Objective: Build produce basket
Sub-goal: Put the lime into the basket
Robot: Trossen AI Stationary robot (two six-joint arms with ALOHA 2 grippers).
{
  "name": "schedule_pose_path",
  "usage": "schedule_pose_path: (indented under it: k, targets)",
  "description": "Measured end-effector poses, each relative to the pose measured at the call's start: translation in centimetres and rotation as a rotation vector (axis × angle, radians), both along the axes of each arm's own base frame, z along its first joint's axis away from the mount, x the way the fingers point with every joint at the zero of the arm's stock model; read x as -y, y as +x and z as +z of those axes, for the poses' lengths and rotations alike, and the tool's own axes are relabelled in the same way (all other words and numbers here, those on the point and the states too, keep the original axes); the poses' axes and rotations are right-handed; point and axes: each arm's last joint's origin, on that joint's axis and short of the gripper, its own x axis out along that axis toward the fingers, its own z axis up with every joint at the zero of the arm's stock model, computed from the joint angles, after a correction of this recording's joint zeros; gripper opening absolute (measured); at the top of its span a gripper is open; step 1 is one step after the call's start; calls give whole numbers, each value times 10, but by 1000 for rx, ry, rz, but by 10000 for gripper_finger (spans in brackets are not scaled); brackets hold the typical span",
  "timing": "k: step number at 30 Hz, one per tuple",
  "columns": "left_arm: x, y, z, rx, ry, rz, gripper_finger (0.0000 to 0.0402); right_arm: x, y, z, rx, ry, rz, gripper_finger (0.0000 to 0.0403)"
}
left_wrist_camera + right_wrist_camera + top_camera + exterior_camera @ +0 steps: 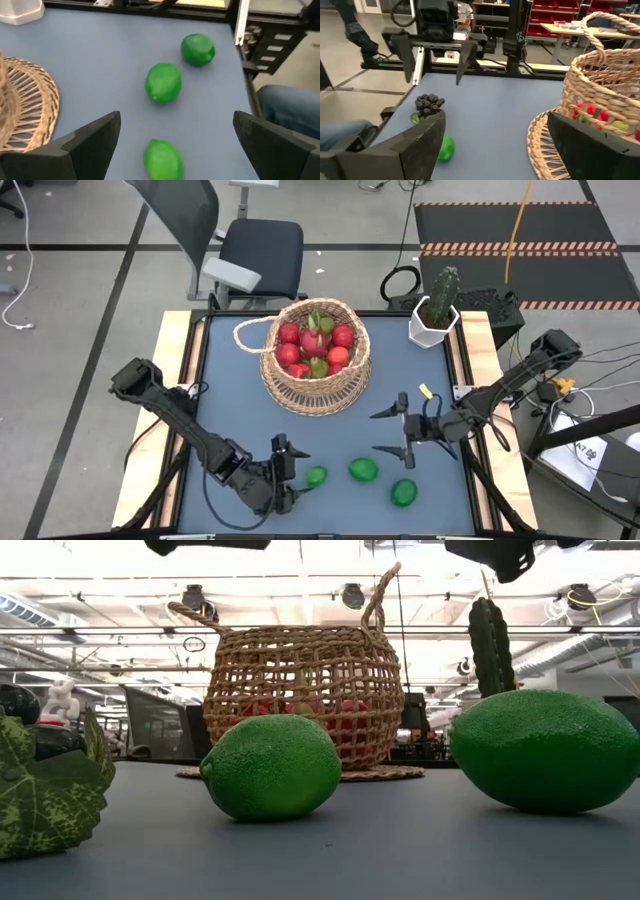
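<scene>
Fingers of our left gripper (290,472) stand spread wide and grasp nothing, well above the worktop near its front edge, toward its left side. Just beyond them lies the nearest lime (316,476), framed between the two dark fingers (92,137) in the left wrist view. Two more limes rest along the front: one (363,470) near the middle, another (403,492) closer to the front right corner, each apart from the others.

Our right gripper (392,432) hangs over the right half of the worktop, its fingers also parted and empty, pointing toward the left arm.

We see the basket (315,395) toward the back of the worktop, near its centre, upright, its looped handle (252,332) sticking out to the left. Inside it sit red and green fruits (315,348). In the right wrist view a dark grape bunch (429,104) lies on the worktop near the left arm. A white pot with a cactus (436,312) stands at the back right corner.
</scene>
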Motion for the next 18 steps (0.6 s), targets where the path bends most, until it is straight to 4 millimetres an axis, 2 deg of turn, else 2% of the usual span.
schedule_pose_path:
  k: [8, 12, 18]
  targets:
    - [-7, 7, 0, 9, -36, 24, 390, -13, -8, 0, -8, 42, 62, 359]
    - [-1, 6, 5, 35, -56, 3, 390, -19, -13, -1, -18, 43, 94, 359]
    - [12, -2, 9, 81, 9, 31, 390, -21, -16, -3, -27, 27, 67, 359]
